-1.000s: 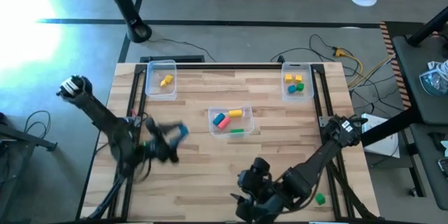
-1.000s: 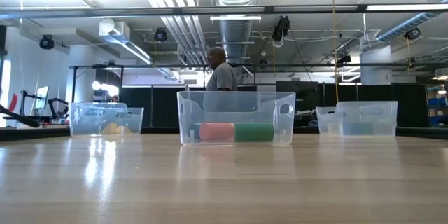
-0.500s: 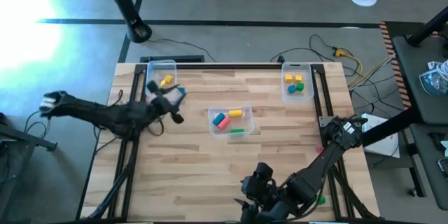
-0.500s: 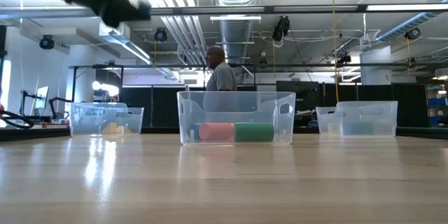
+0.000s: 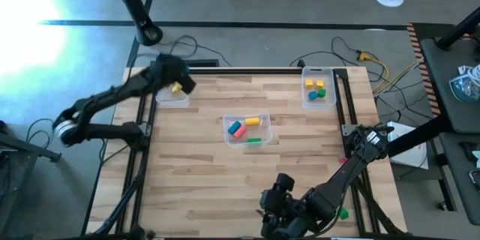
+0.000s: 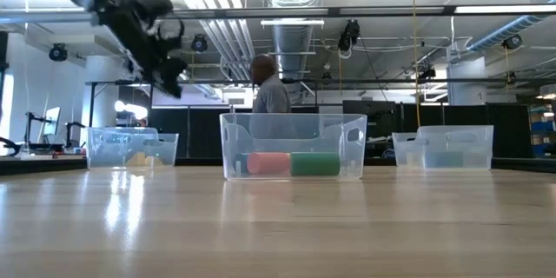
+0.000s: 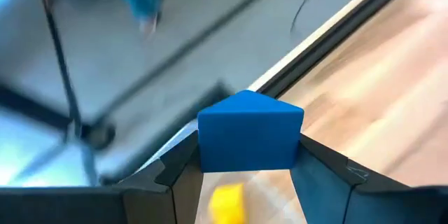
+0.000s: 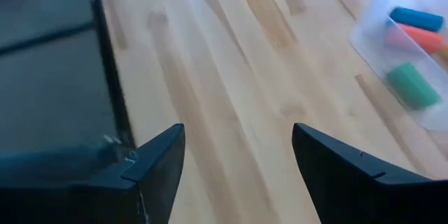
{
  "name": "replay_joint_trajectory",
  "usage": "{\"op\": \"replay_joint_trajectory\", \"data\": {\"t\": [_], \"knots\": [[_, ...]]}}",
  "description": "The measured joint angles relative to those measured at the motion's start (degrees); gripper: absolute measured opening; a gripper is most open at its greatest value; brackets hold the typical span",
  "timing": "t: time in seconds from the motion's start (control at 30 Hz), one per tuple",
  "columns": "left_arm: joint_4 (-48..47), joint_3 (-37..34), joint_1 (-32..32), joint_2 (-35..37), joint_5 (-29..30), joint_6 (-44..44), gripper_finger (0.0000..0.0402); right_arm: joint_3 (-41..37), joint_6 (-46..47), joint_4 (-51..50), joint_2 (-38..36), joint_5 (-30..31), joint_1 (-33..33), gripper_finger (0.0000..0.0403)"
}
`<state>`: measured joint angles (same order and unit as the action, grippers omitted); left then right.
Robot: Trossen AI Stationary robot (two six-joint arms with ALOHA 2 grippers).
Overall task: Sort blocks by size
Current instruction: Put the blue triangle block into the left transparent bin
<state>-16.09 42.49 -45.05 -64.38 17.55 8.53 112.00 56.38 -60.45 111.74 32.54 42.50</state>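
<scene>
Sorting surface: pale wooden slatted table (image 5: 225, 172) is carrying three clear plastic bins.
Left arm: left gripper (image 7: 245, 175) is hovering over the far-left clear bin (image 5: 171, 96), fingers clamping a blue wedge-shaped block (image 7: 248, 140) above a small yellow block (image 5: 178, 87) lying in that bin.
Right arm: right gripper (image 8: 238, 161) is waiting at the near edge, fingers spread wide, gripping nothing.
Middle bin (image 5: 247, 130): is holding long pink, blue, yellow and green pieces.
Far-right bin (image 5: 318, 90): is holding small yellow, green and blue blocks.
Stray piece: small green block (image 5: 343, 213) is lying by the near-right edge.
</scene>
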Motion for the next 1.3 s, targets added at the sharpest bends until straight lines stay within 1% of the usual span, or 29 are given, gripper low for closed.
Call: {"op": "replay_joint_trajectory", "data": {"t": [0.07,0.17,0.27,0.43,0.53,0.6,0.67,0.8,1.0,1.13,1.3], "knots": [[-5.2,3.8,-4.7,-4.7,-0.8,-0.6,0.0171,-0.1,0.0,-3.8,0.0,-1.1,0.0,0.0251],[-14.4,9.5,-8.8,-11.7,-1.0,-1.1,0.0171,-0.1,1.7,-11.0,-0.7,-1.2,-0.2,0.0249],[-20.7,14.2,-10.0,-17.8,-1.2,-1.9,0.0171,-0.1,3.9,-17.6,-2.4,-0.7,-0.5,0.0252],[-27.9,20.0,-11.4,-26.9,-2.4,-4.2,0.0171,-0.9,8.2,-26.7,-6.3,4.4,0.0,0.0263],[-32.9,22.0,-12.6,-31.5,-3.9,-5.4,0.0171,-3.0,12.9,-29.4,-10.1,7.1,1.2,0.0265],[-35.4,22.6,-13.2,-33.9,-4.1,-5.9,0.0172,-5.1,14.6,-29.3,-12.6,7.2,2.3,0.0262],[-37.1,22.6,-13.4,-35.5,-4.1,-6.0,0.0172,-7.6,16.6,-29.0,-14.7,7.2,3.3,0.0256],[-36.9,22.5,-13.5,-37.6,-4.1,-5.6,0.0172,-12.4,21.7,-29.1,-17.8,8.1,4.8,0.0243],[-36.3,22.8,-13.4,-38.1,-5.1,-5.3,0.0172,-17.0,28.2,-28.8,-19.5,7.5,5.7,0.0231],[-36.5,22.7,-13.4,-38.1,-5.2,-5.4,0.0172,-18.2,29.2,-27.6,-19.7,6.1,6.0,0.0235],[-36.5,22.7,-13.4,-38.1,-7.8,-5.9,0.0178,-18.3,28.7,-25.6,-19.7,6.0,6.1,0.0249]]}}
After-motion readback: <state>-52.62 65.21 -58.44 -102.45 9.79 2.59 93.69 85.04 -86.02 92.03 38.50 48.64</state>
